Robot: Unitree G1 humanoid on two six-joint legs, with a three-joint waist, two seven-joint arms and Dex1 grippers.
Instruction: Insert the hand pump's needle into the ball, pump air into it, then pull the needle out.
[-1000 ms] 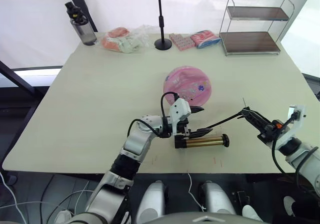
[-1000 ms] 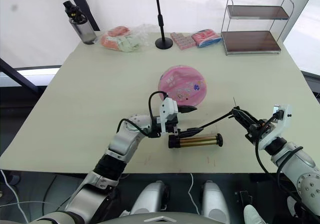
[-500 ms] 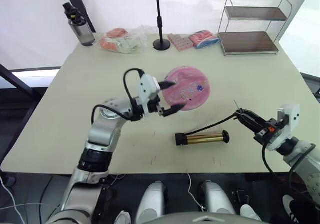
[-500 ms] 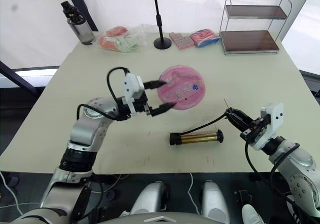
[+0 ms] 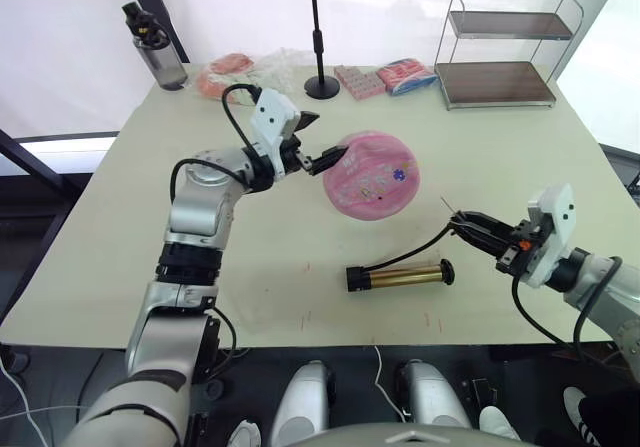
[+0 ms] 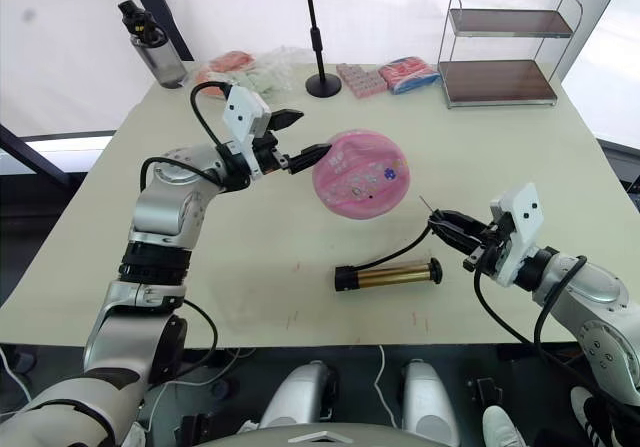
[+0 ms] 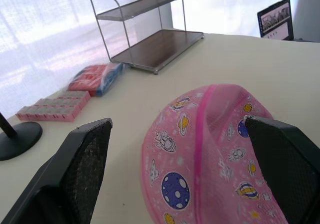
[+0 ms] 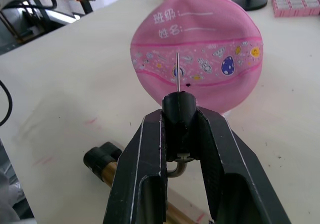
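Observation:
The pink ball [image 5: 372, 175] lies mid-table, partly caved in, its printed stickers facing the near side. My left gripper [image 5: 318, 139] is open at the ball's left edge, and the left wrist view has the ball [image 7: 210, 154] between the two spread fingers [image 7: 85, 169]. My right gripper [image 8: 179, 118] is shut on the black fitting of the needle [image 8: 177, 71], whose pin points at the ball [image 8: 200, 53] from a short distance. The gold hand pump [image 5: 400, 275] lies on the table in front of the ball. Its black hose [image 5: 425, 247] runs up to my right gripper [image 5: 470, 225].
Along the far edge stand a dark bottle [image 5: 153, 42], a plastic bag of items [image 5: 245, 72], a black stand base [image 5: 322, 87], a pink box [image 5: 363, 80], wrapped packets [image 5: 405, 75] and a wire shelf [image 5: 505, 52].
My left gripper has left the pump and swung up and left to the ball's left edge. My right gripper has carried the needle a little left, towards the ball.

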